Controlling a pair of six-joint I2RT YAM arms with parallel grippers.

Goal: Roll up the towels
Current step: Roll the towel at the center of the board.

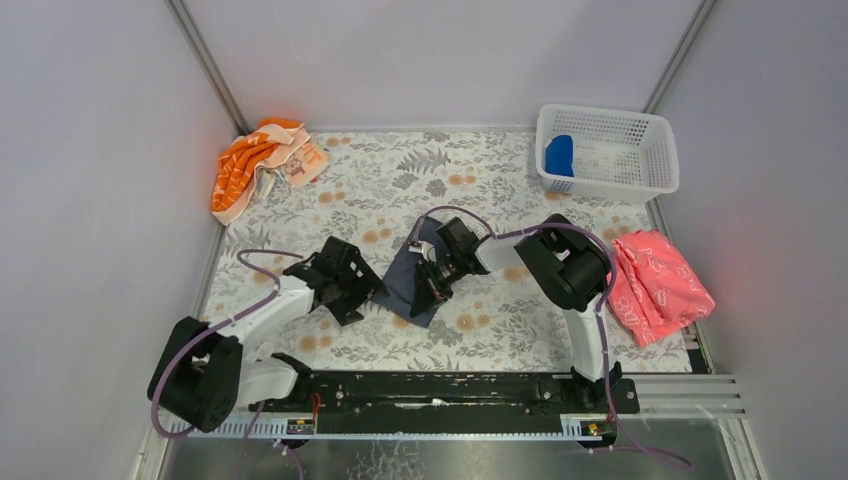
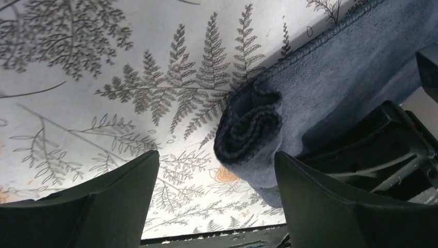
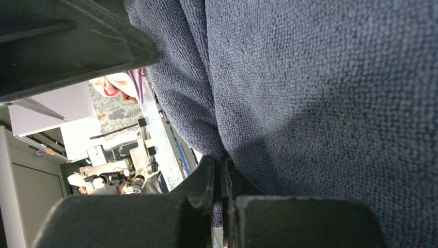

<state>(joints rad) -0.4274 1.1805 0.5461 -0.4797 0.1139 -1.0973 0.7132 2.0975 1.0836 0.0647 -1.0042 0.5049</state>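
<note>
Surface: leaf-printed table cover (image 1: 480, 190) between pale walls.
Grey towel (image 1: 402, 285): centre of the top view, partly rolled. In the left wrist view its spiral end faces the camera and the flat tail runs to the upper right.
Relation: the roll lies just right of the left gripper (image 2: 217, 155), its long axis aimed roughly into that gap.
Left gripper: fingers wide apart, holding nothing.
Right gripper (image 1: 432, 280): nearer, down on the cloth; it pinches the towel.
Blue towel (image 1: 559, 155): inside the white basket (image 1: 660, 150), upper right.

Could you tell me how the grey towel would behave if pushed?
Probably floppy: the grey towel lies in soft folds. Its rolled end looks loose, so a push may squash or unroll it. Its pile likely resists sliding.
</note>
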